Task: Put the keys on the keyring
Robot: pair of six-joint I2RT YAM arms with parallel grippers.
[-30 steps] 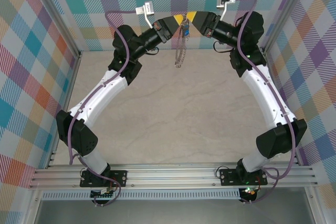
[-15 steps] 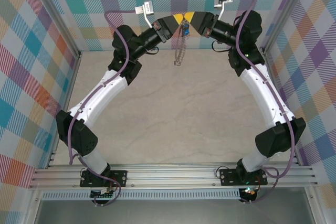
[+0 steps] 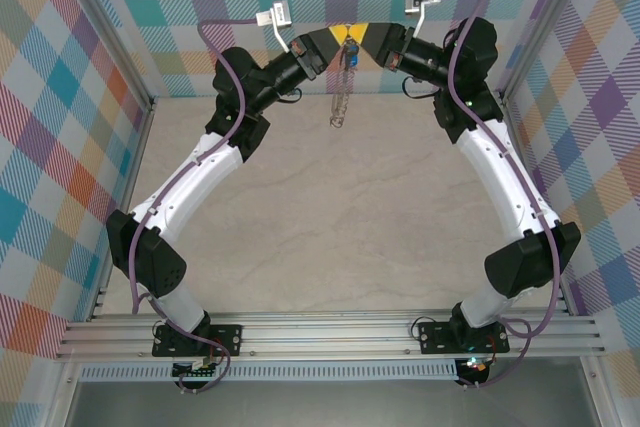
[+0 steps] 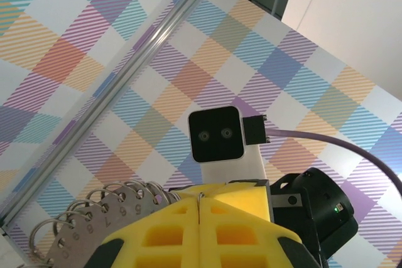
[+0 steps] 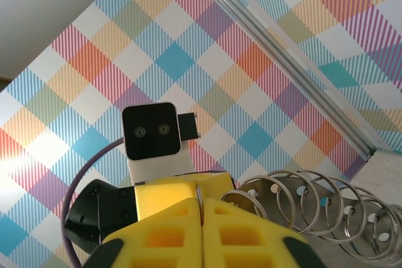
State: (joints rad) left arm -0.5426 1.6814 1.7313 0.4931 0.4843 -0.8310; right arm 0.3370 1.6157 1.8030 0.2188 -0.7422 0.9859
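The key [image 3: 352,55], with its blue head, hangs high above the desk [image 3: 330,217], just under the place where the two claws meet. It is right beside the top of the keyring [image 3: 341,102], which hangs down from there as a long metal strip with a row of small wire rings, its lower end well clear of the desk.

From above I cannot tell whether the key is already threaded on a ring or only rests against it; it is too small.

The left claw [image 3: 340,39] is clenched, and its wrist view shows the thin wire of a ring pinched between its yellow pads [image 4: 169,236], with a numbered metal strip and its row of small rings beside them. The right claw [image 3: 368,35] is clenched too, and the same wire runs between its pads, with small loops [image 5: 301,208] next to it.

I judge the task to be at its middle: the ring is held at both sides, but the key still has to be seen hanging freely on it, and then the ring released.
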